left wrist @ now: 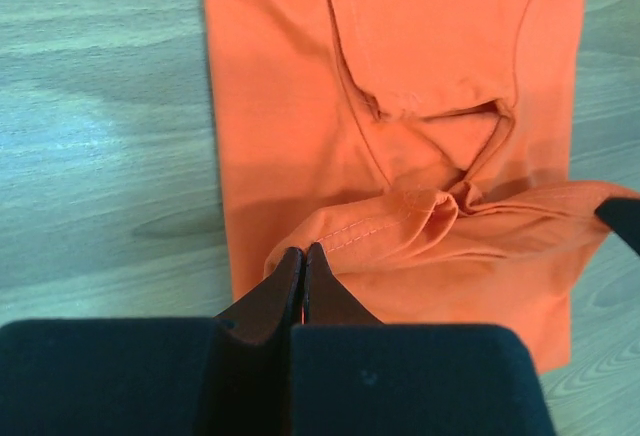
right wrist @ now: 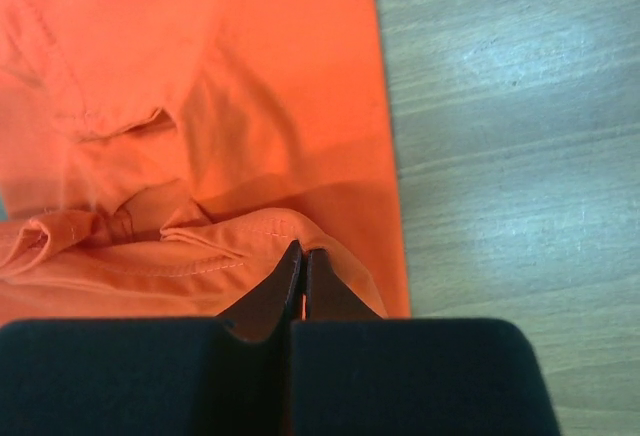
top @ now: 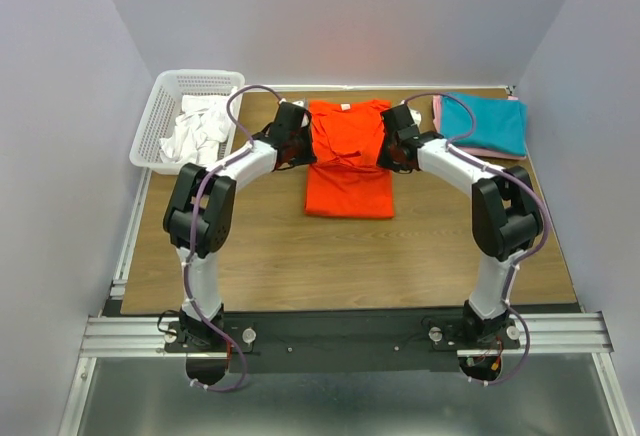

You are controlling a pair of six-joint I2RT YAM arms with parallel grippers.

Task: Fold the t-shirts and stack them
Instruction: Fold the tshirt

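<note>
White mesh basket (top: 150, 128) far left holds crumpled white t-shirts (top: 200, 128). The teal t-shirt (top: 490, 121) sits folded on the pink one (top: 478, 152) far right. The orange-red t-shirt (top: 348, 171) lies mid-table, with the left gripper (left wrist: 303, 256) and right gripper (right wrist: 302, 254) both clamped on its folded-over edge.

orange-red t-shirt (left wrist: 290, 106): soft matt cloth | table (left wrist: 100, 106): matt wood grain | basket (top: 150, 128): white plastic mesh
</note>
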